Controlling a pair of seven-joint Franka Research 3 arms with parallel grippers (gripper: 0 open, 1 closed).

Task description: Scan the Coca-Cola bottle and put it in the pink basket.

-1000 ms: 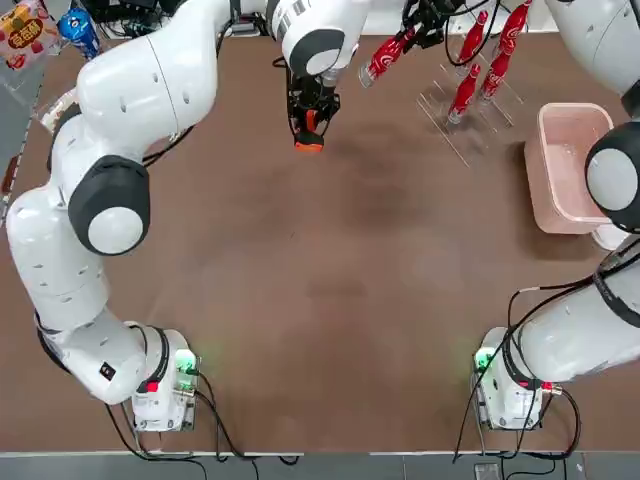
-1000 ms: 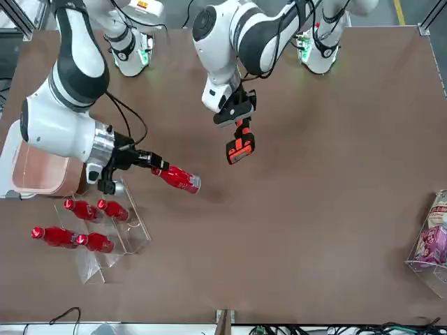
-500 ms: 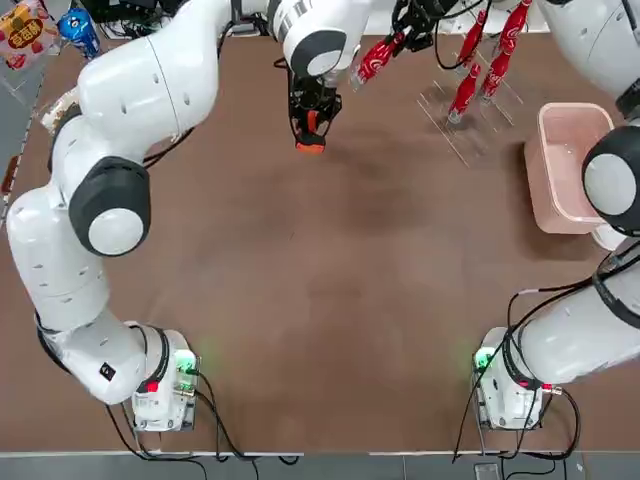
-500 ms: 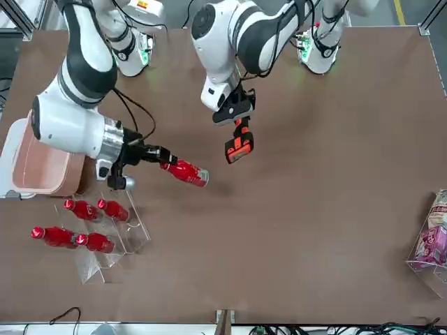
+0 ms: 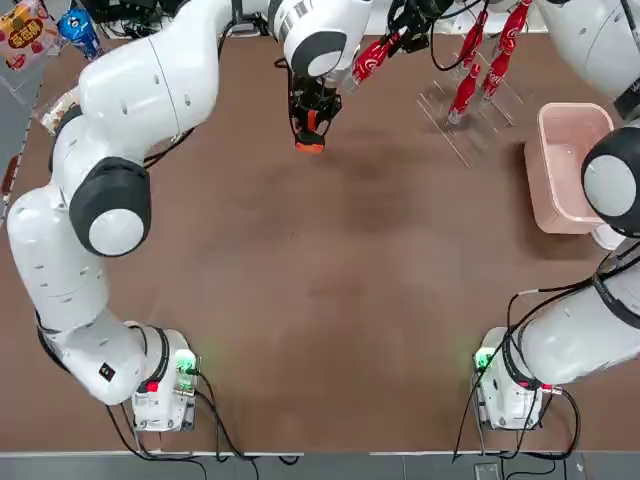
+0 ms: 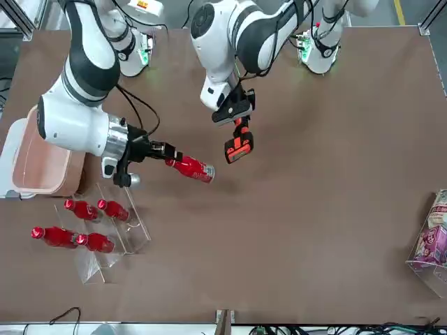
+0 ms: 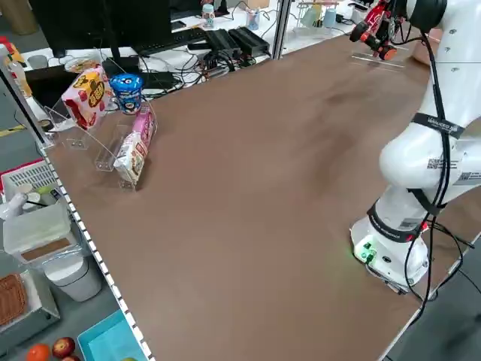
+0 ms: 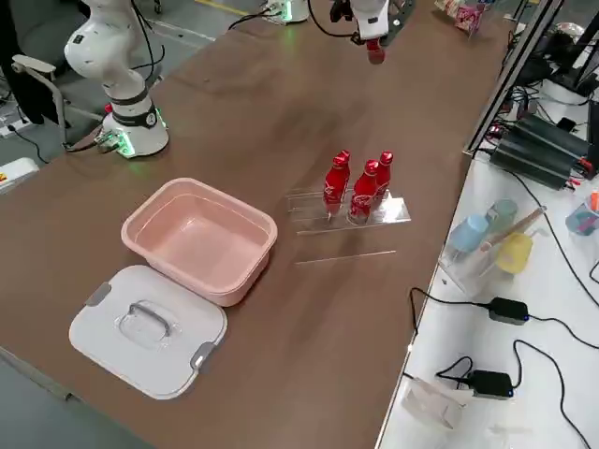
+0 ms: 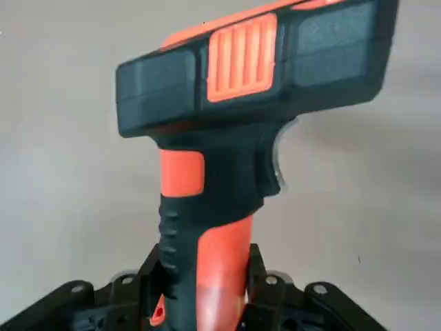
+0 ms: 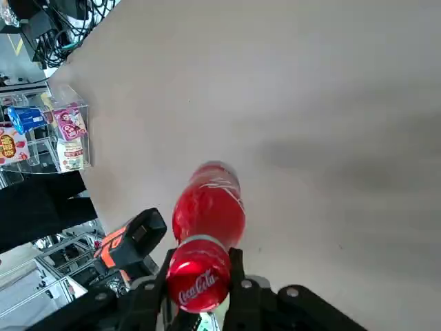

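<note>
Closer to the scanner (image 6: 239, 145) and farther out to the left of the bottle rack (image 6: 91, 269), the Coca-Cola bottle (image 6: 194, 169) had moved since the earlier frame, carried by the right gripper (image 6: 174, 156). That gripper had shifted the same way, and its fingers were closed on the bottle at the cap end. The bottle's base pointed away from the rack, toward the scanner's side, and a gap remained between bottle and scanner. It was above the table (image 5: 330, 270), outside the pink basket (image 8: 201, 234).

The left gripper (image 9: 207, 283) was well to the left of the rack and had hardly changed place. It was closed around the handle of the scanner, which still hung above the table.

Four other red bottles (image 6: 59, 237) had stayed in the rack, their caps pointing up. The basket had not moved either: it sat to the right of the rack and nearer the robot's bases, with nothing visible inside. Its white lid (image 8: 150, 332) lay beside it, farther right from the rack. Well apart from the rack, at the table's far left corner, the snack bags (image 6: 431, 244) remained in their clear holder (image 6: 436, 279), unchanged.
</note>
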